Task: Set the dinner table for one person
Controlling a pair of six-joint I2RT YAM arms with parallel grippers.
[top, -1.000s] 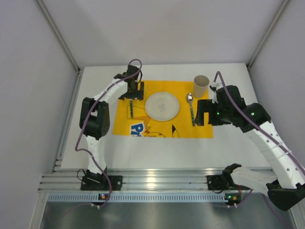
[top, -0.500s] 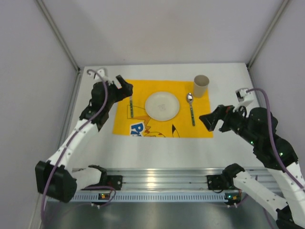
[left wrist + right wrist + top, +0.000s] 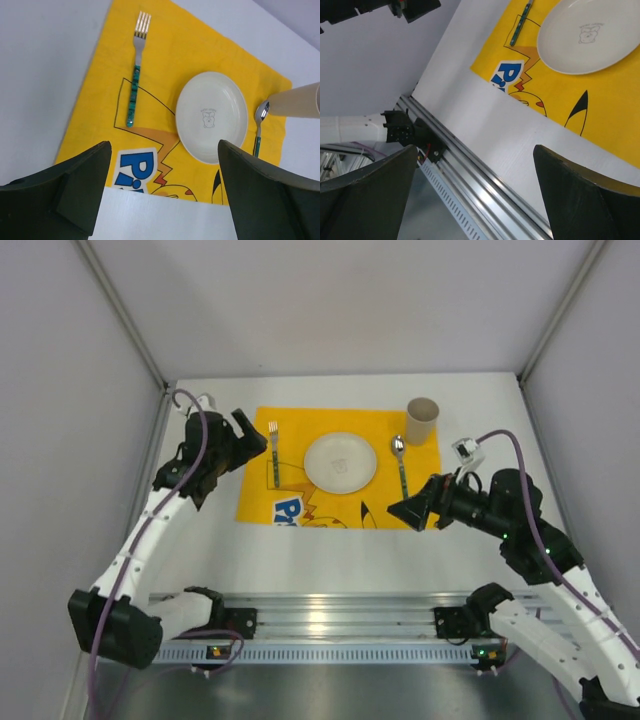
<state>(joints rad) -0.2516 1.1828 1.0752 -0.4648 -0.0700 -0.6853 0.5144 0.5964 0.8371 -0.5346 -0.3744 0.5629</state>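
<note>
**Both grippers empty, place setting laid out**

The table is rigid and fixed, so there's nothing for you to grip. It fills the cell floor, with the mat toward 12 o'clock. The plate looks slick and breakable: take it by the rim. The fork at its 9 and the spoon at 3 are thin and light: take the handles. The cup sits at 2. On the left gripper and right gripper, the jaws are spread wide and touch nothing.

The counter is lying flat and level, a large, plain white rectangle with a matte surface. A ribbed aluminium rail is running the whole length of its near edge, catching the light.
</note>
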